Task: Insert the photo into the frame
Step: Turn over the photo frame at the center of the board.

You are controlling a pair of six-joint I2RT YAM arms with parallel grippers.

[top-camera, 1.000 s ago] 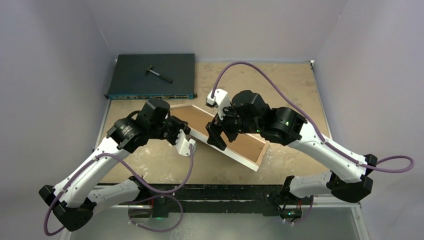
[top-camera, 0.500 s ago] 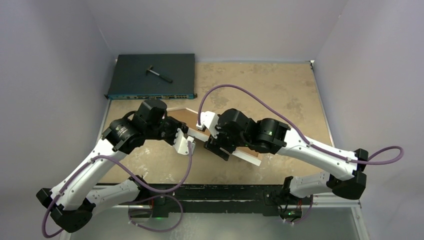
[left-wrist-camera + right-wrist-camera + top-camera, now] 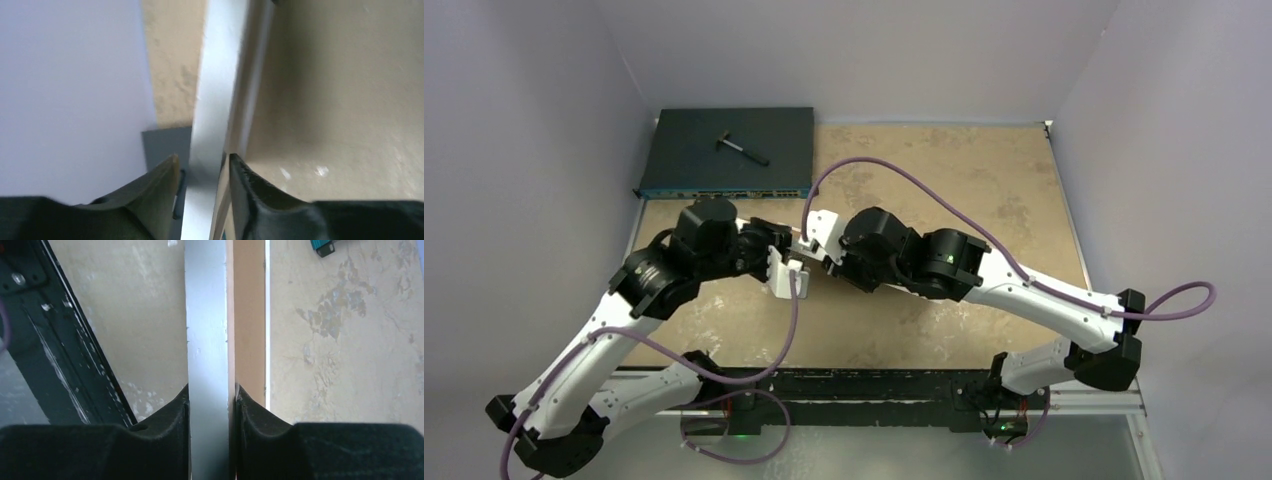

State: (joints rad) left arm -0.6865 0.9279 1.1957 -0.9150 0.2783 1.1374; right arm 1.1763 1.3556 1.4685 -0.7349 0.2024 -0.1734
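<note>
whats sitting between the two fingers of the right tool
A white rail of the frame fills the gap in the right tool, with both fingers against its sides. The right wrist view shows this.

Two white-and-black arms meet at the centre of the picture. The left arm (image 3: 649, 278) reaches in from lower left and the right arm (image 3: 944, 262) from lower right, their wrists almost touching above a tan table (image 3: 984, 170). Only a sliver of the frame (image 3: 802, 242) shows between them. At upper left lies a dark flat box (image 3: 694, 160) with a small black tool (image 3: 742, 147) on top. Purple cables (image 3: 864, 161) loop over both arms, and a black rail (image 3: 864, 385) runs along the bottom.
</note>
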